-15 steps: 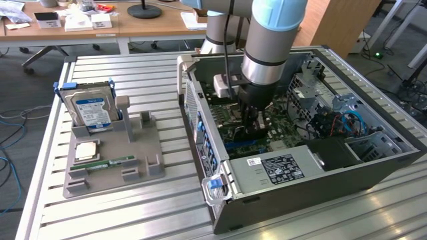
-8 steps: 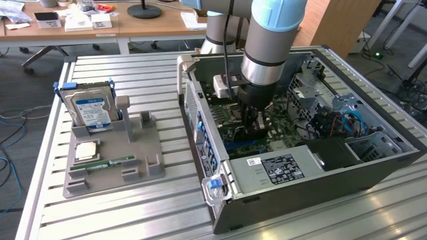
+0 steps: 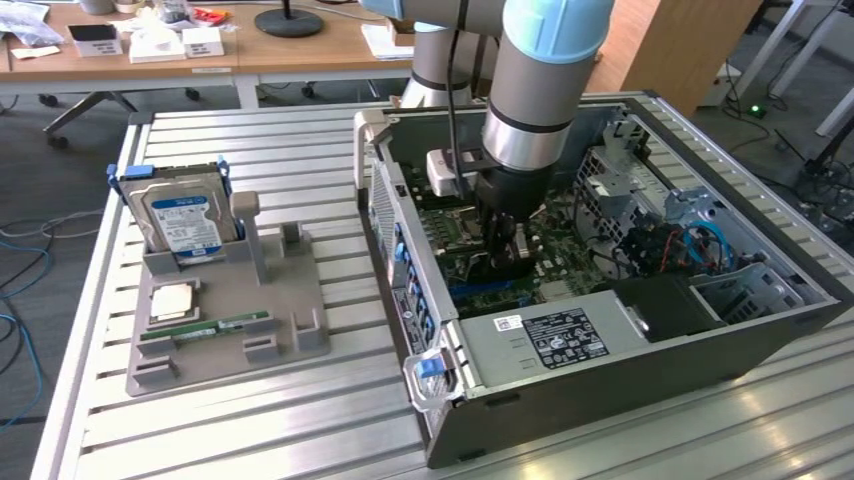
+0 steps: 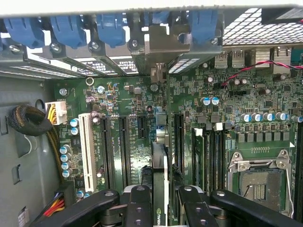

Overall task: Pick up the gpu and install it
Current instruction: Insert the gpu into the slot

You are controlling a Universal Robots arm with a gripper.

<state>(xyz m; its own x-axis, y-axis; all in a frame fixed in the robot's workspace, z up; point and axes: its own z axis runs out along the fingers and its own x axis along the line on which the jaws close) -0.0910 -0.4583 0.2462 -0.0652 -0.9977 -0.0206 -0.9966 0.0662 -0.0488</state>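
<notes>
Gripper (image 4: 158,210) is clamped on the gpu (image 4: 159,165), with the card edge-on between the pads, low over the motherboard (image 4: 265,109). At centre of the exterior view, the arm reaches down inside the open computer case (image 3: 747,340) on the counter (image 3: 267,420). Your likely concern is alignment: set the card parallel to the long black slots (image 4: 124,151), directly above one, and push straight down, evenly, with no tilt.

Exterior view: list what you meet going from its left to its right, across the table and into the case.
Hard drive with blue label → case wall with blue latches → gripper shut on the gpu → blue cables inside the case.
</notes>
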